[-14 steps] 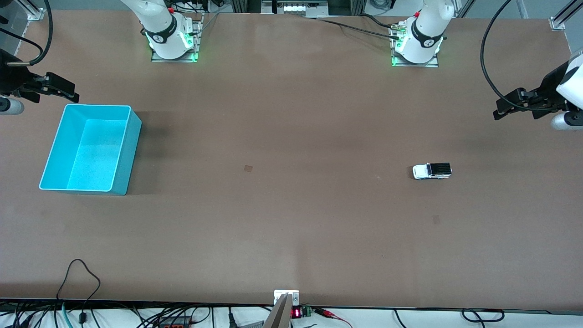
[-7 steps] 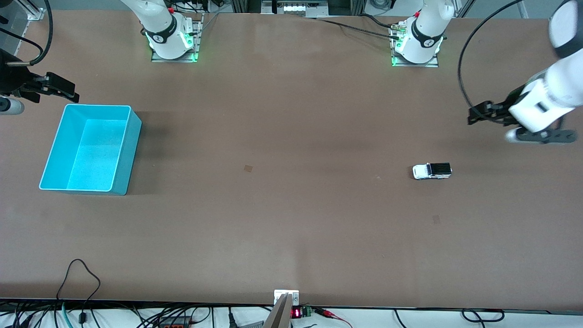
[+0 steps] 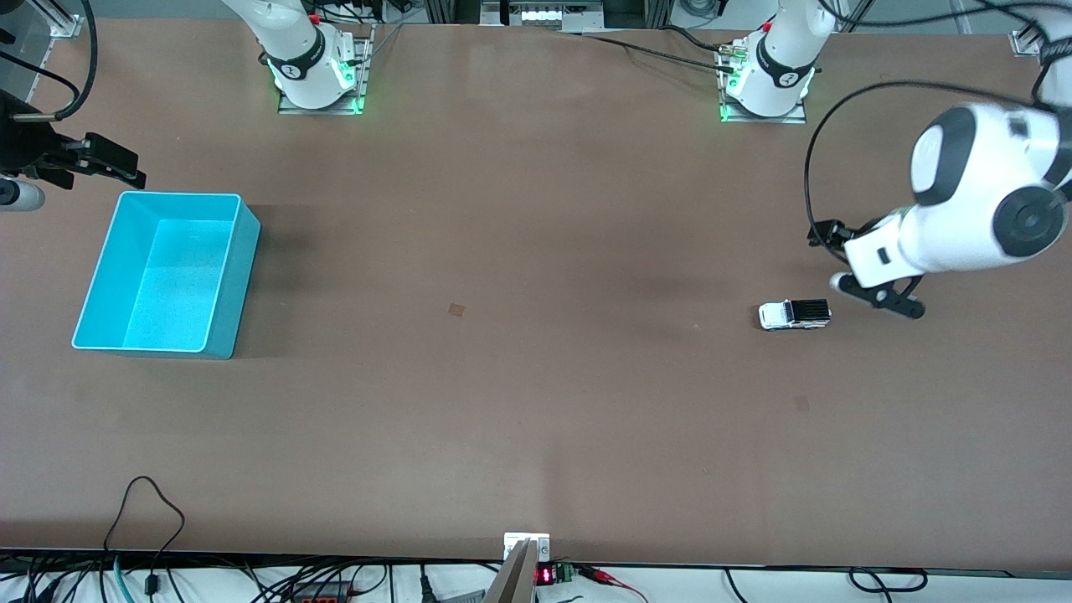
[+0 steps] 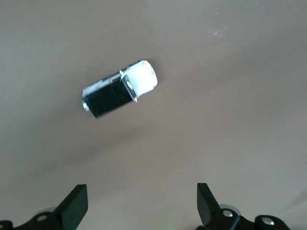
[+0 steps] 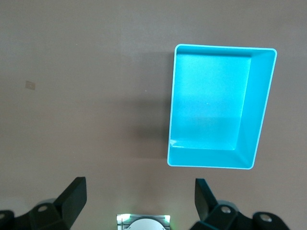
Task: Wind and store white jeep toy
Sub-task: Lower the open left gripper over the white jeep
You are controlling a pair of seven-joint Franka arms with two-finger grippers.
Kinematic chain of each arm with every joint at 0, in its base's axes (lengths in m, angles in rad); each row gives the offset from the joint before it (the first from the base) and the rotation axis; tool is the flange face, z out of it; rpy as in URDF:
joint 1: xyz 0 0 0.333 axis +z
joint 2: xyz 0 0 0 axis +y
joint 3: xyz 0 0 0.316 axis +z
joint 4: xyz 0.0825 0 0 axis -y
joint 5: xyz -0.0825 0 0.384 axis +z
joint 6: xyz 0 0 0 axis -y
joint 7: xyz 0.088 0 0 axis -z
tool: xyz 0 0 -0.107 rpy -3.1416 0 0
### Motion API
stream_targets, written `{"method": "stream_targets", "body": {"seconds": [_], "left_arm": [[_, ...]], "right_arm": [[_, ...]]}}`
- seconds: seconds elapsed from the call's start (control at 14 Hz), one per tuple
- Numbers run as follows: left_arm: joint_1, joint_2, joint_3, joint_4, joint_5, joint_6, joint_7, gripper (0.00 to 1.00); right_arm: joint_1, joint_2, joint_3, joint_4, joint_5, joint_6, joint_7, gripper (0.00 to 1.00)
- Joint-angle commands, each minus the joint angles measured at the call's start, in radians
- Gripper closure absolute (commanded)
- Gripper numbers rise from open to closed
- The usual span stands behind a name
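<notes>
Swung inward, the left gripper (image 3: pixel 846 260), jaws wide, now hovers beside the small white jeep toy (image 3: pixel 794 315); the right gripper (image 3: pixel 105 163) waits wide open by the empty cyan plastic bin (image 3: pixel 230 285).

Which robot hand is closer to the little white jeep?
The left. The left gripper, open, hangs just beside the white jeep toy, toward the left arm's end of the table. The right gripper waits, open, by the cyan bin at the right arm's end.

The worktop (image 3: pixel 536 377) is matt brown and looks smooth. The cyan bin (image 3: pixel 230 276) looks like plastic, its floor faintly speckled. The white jeep toy (image 3: pixel 794 314) has a glossy white body, probably plastic, and a darker black roof.
</notes>
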Motion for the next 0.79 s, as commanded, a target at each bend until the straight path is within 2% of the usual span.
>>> {"method": "stream_targets", "body": {"seconds": [0.0, 0.07, 0.21, 0.29, 0.5, 0.72], "left_arm": [[0.002, -0.001, 0.0, -0.063, 0.028, 0.108, 0.158, 0.0], [0.005, 0.0, -0.008, -0.089, 0.03, 0.153, 0.199, 0.0], [0.018, 0.025, -0.032, -0.105, 0.139, 0.249, 0.32, 0.0], [0.028, 0.032, -0.034, -0.117, 0.155, 0.283, 0.373, 0.0], [0.048, 0.067, -0.039, -0.144, 0.171, 0.386, 0.55, 0.0], [0.056, 0.107, -0.042, -0.149, 0.171, 0.399, 0.643, 0.0]], "right_arm": [[0.001, 0.007, 0.0, 0.023, 0.005, -0.018, 0.003, 0.0], [0.001, 0.007, 0.0, 0.023, 0.005, -0.018, 0.003, 0.0], [0.001, 0.007, 0.0, 0.023, 0.005, -0.018, 0.003, 0.0], [0.001, 0.007, 0.0, 0.023, 0.005, -0.018, 0.003, 0.0], [0.0, 0.007, 0.0, 0.023, 0.005, -0.018, 0.0, 0.0], [0.001, 0.007, 0.0, 0.023, 0.005, -0.018, 0.0, 0.0]]}}
